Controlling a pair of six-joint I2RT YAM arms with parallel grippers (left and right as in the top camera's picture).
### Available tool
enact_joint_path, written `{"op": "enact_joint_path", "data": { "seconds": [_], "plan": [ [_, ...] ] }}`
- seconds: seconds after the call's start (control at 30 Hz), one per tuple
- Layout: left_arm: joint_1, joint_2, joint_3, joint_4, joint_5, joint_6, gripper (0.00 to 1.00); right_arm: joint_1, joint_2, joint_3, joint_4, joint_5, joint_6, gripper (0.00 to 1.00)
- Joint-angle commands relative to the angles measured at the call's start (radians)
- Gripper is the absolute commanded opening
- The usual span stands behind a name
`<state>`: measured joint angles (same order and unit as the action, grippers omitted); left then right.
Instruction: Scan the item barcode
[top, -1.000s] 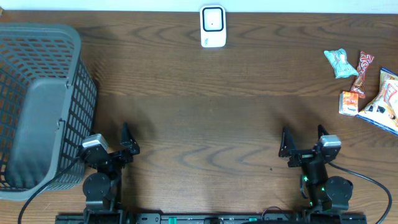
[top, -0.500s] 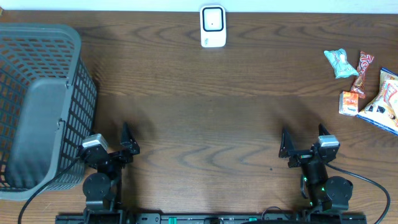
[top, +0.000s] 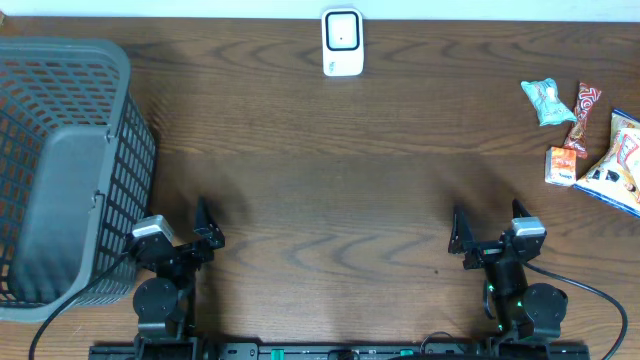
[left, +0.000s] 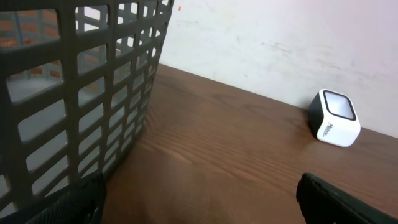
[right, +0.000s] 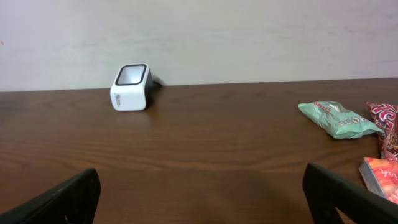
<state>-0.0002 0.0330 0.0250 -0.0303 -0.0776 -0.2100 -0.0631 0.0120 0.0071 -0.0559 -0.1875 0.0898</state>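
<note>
Plainly, both claws stand wide apart and hold nothing. The left gripper (top: 183, 238) and the right gripper (top: 487, 232) are raised at the near edge of the table (top: 330, 170).

The scanner (top: 342, 42) stands at the middle of the far edge, its dark window slanting up and toward the near edge. The snacks lie in a loose cluster at the right edge, toward the far right corner:
- a teal packet (top: 547, 101), farthest back, lying flat with its long axis slanted across the table;
- a red-wrapped bar (top: 582, 118), its long axis running roughly from far edge to near edge;
- a small orange box (top: 561, 166), just beside the bar's near end;
- a blue and white bag (top: 618, 165), partly cut off by the frame.

No barcode can be made out on any of them.

The overhead view shows all four snacks. The right wrist view shows only the teal packet (right: 339, 119) whole, plus the scanner's (right: 131, 87) upturned window. The left wrist view shows the grey basket (left: 81, 106) wall close on its left.

The basket (top: 135, 150) fills the left edge. Bare wood lies between the scanner, the snacks and both grippers.
</note>
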Motion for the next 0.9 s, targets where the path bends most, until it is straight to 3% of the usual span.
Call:
{"op": "enact_joint_path", "data": {
  "seconds": [0.0, 0.47, 0.67, 0.87],
  "plan": [
    [0.003, -0.001, -0.019, -0.037, -0.01, -0.005, 0.98, 0.004, -0.006, -0.002, -0.004, -0.006, -0.009, 0.99],
    [-0.005, -0.032, -0.02, -0.037, -0.005, 0.038, 0.98, 0.004, -0.005, -0.002, -0.004, -0.006, -0.009, 0.99],
    [-0.051, -0.032, -0.02, -0.04, 0.026, 0.194, 0.98, 0.004, -0.005, -0.002, -0.004, -0.006, -0.009, 0.99],
    [-0.055, -0.032, -0.02, -0.043, 0.093, 0.246, 0.98, 0.004, -0.005, -0.002, -0.004, -0.006, -0.009, 0.99]
  ]
}}
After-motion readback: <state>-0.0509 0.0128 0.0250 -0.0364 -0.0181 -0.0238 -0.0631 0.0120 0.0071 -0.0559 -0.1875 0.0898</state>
